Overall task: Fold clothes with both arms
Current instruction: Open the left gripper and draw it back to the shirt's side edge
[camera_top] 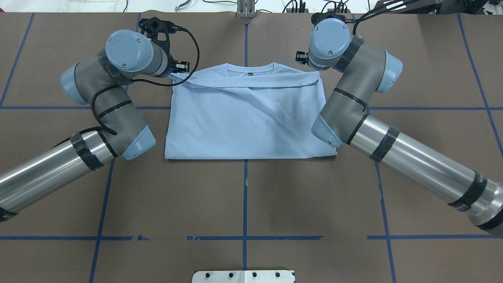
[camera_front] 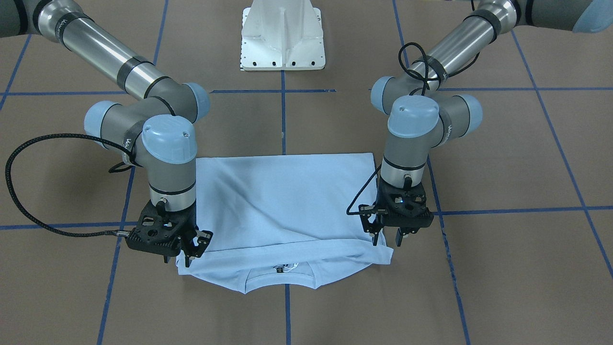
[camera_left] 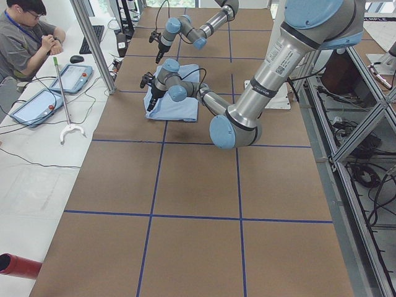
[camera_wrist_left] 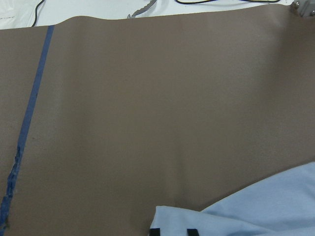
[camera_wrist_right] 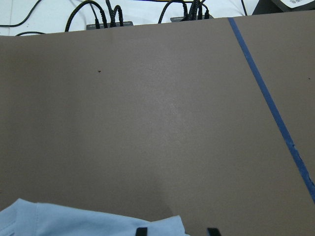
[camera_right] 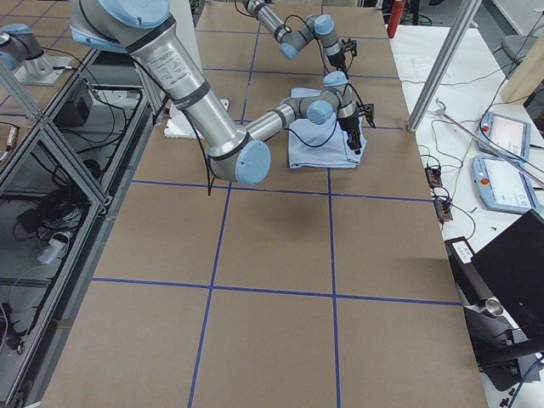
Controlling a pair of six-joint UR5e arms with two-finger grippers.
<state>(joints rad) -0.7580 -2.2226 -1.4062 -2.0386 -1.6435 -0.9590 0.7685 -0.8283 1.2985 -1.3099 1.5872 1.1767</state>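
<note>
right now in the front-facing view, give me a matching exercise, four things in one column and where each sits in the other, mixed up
Things:
1. left hand
2. right hand
3. collar
4. white pedestal base

Places:
a. top centre of the view
b. at the T-shirt corner on the view's left
c. on the T-shirt's edge nearest the camera
d. at the T-shirt corner on the view's right

Pairs: 1-d, 2-b, 3-c, 4-a
</note>
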